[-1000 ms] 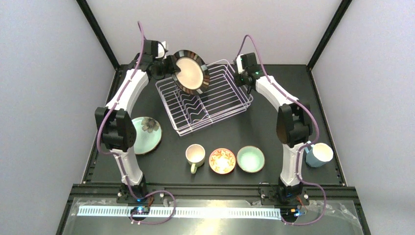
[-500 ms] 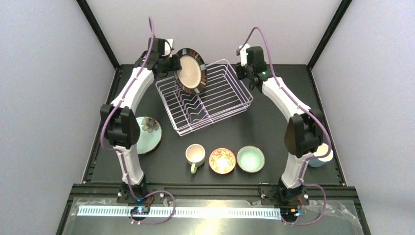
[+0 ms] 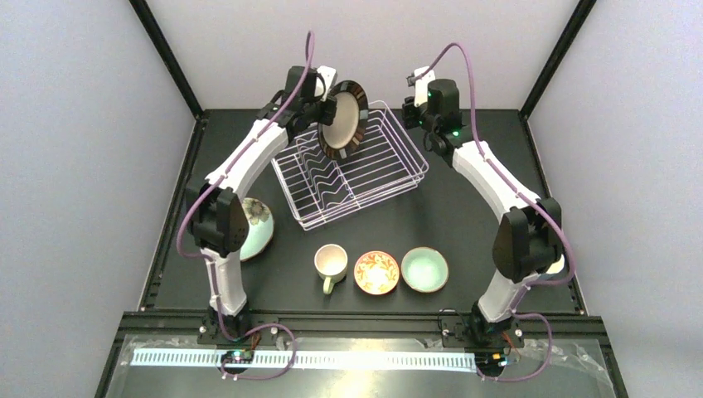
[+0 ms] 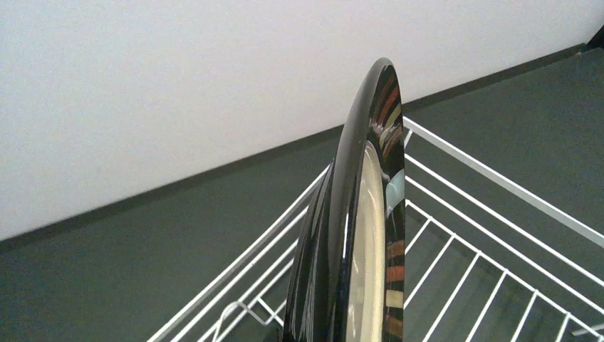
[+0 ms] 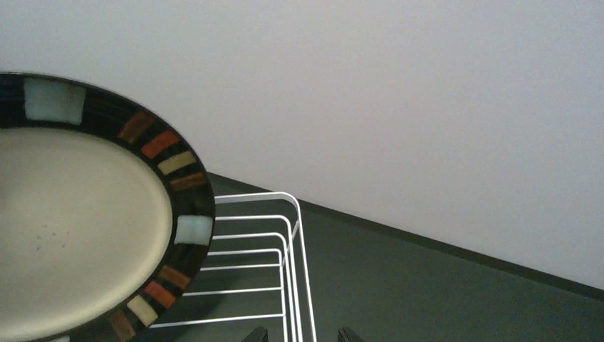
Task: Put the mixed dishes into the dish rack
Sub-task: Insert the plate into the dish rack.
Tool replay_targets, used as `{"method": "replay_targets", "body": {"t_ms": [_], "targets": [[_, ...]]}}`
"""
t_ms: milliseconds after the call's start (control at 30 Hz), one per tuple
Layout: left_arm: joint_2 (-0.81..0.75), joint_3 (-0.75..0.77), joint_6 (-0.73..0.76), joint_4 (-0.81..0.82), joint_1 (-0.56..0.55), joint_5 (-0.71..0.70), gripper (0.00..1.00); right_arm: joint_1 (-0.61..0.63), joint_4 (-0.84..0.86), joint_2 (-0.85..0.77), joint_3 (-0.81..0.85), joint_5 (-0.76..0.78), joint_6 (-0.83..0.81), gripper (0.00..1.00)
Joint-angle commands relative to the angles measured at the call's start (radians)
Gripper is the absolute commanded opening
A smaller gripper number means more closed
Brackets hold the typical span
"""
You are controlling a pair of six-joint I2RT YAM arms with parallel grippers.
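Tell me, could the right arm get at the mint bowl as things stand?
Probably yes. The right hand is empty and open, up by the dish rack, and the mint bowl sits in the open near that arm's base, with nothing over it.

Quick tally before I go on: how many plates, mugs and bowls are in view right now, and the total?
Plates: 2, the cream plate with dark striped rim in the left gripper and the teal flower plate.
Mugs: 2, the cream mug and the light blue mug.
Bowls: 2, the red-orange bowl and the mint bowl.
Total: 6. A pale sliver behind the right arm is the light blue mug.
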Motion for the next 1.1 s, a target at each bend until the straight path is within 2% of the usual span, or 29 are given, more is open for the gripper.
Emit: {"method": "replay_targets", "body": {"t_ms": [0, 400, 667, 1067], "targets": [[-0.026, 0.082, 0.110, 0.217, -0.016, -0.083, 0.01, 0.005, 0.124, -0.046, -0.063, -0.018, 0.015, 0.57], [0.038, 0.096, 0.368, 0.356, -0.055, -0.143, 0.01, 0.012, 0.360, -0.078, -0.188, 0.002, 0.011, 0.57], [0.058, 0.093, 0.479, 0.332, -0.055, -0.032, 0.01, 0.017, 0.479, -0.085, -0.254, 0.043, 0.008, 0.57], [0.070, 0.086, 0.531, 0.278, -0.054, 0.074, 0.01, 0.030, 0.544, -0.096, -0.322, 0.067, 0.005, 0.57]]}}
